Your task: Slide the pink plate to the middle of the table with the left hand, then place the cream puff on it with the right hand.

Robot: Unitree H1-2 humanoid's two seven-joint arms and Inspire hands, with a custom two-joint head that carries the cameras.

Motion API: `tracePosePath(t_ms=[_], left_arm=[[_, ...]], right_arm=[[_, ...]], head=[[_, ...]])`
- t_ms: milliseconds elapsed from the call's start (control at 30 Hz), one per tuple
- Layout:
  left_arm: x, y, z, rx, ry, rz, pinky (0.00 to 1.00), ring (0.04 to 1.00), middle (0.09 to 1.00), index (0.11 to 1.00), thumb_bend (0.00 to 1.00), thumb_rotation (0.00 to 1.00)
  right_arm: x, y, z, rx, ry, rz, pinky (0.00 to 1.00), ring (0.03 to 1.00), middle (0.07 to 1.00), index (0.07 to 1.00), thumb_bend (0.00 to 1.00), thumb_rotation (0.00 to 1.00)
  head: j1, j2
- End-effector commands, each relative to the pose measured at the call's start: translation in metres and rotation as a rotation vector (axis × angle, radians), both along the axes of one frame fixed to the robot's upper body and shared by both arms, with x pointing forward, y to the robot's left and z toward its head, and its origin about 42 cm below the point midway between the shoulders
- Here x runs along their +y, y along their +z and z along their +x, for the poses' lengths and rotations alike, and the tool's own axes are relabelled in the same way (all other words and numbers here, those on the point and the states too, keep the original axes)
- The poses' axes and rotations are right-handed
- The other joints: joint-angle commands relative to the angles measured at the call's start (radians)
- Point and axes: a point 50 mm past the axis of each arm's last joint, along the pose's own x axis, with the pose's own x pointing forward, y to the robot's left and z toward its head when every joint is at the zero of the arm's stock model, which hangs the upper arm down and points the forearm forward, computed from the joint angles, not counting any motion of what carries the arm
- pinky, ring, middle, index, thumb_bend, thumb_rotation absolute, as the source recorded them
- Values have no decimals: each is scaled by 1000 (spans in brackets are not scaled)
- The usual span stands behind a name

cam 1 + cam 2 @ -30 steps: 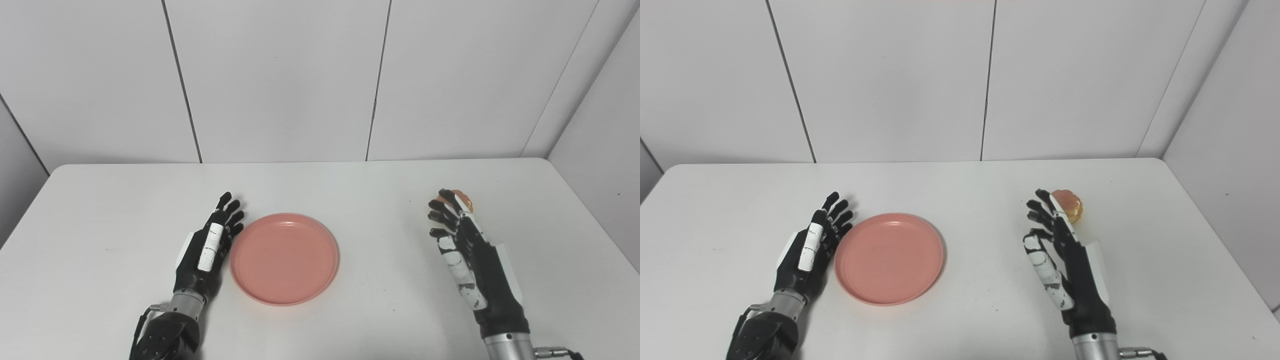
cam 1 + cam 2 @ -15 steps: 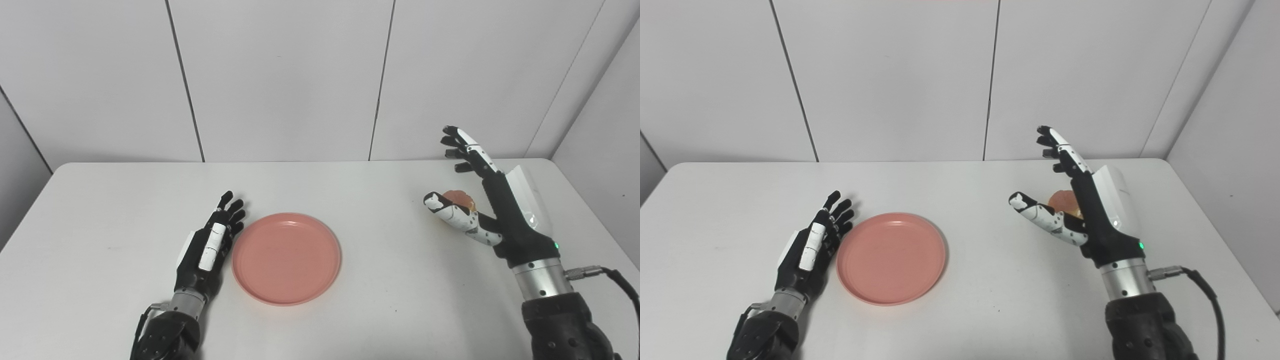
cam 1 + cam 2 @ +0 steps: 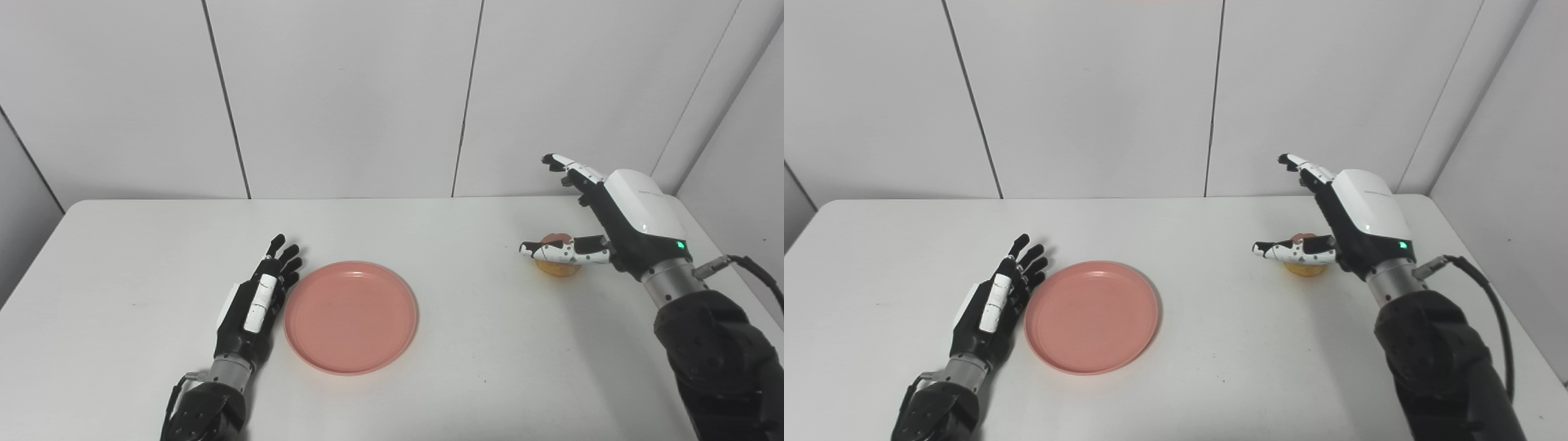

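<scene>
A white table point(image 3: 122, 257) stands against a grey panelled wall point(image 3: 343, 92). The pink plate point(image 3: 350, 316) lies flat on the table a little left of the middle and toward the near side, with nothing on it. The left hand point(image 3: 254, 303) lies just beside the plate's left rim, on edge with its fingers point(image 3: 283, 257) nearly straight, slightly apart and pointing to the far side; it holds nothing, and whether its side touches the rim cannot be told. Its arm comes in from the near left. The puff point(image 3: 556, 266) sits on the table at the right, well apart from the plate, about level with the plate's far rim. The right hand point(image 3: 1350, 214) hangs above the puff, spread wide and holding nothing: its fingers point(image 3: 1301, 164) reach up and to the left over the puff, clear of it, while the thumb point(image 3: 1289, 248) stretches leftward across the puff's near upper side and hides part of it. Whether the thumb touches the puff cannot be told. A small green light shows on the wrist of that hand, and a black cable point(image 3: 1488, 306) runs from the wrist down along the dark sleeve of the right arm, which comes in from the near right corner.
</scene>
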Motion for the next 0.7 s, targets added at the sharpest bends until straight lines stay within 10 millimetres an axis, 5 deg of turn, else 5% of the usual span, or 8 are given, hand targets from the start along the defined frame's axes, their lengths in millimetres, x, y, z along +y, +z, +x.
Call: tracePosePath(t_ms=[0, 667], left_arm=[[-6, 7, 3, -29, -12, -5, 944, 936, 964, 989, 921, 840], [-9, 8, -2, -24, -15, -10, 946, 930, 960, 997, 909, 829]], right_arm=[[-9, 20, 11, -21, -17, -36, 677, 815, 870, 862, 1000, 372], [-30, 11, 90, 210, -91, -203, 743, 868, 891, 847, 1000, 393]], head=[[4, 1], [20, 5]])
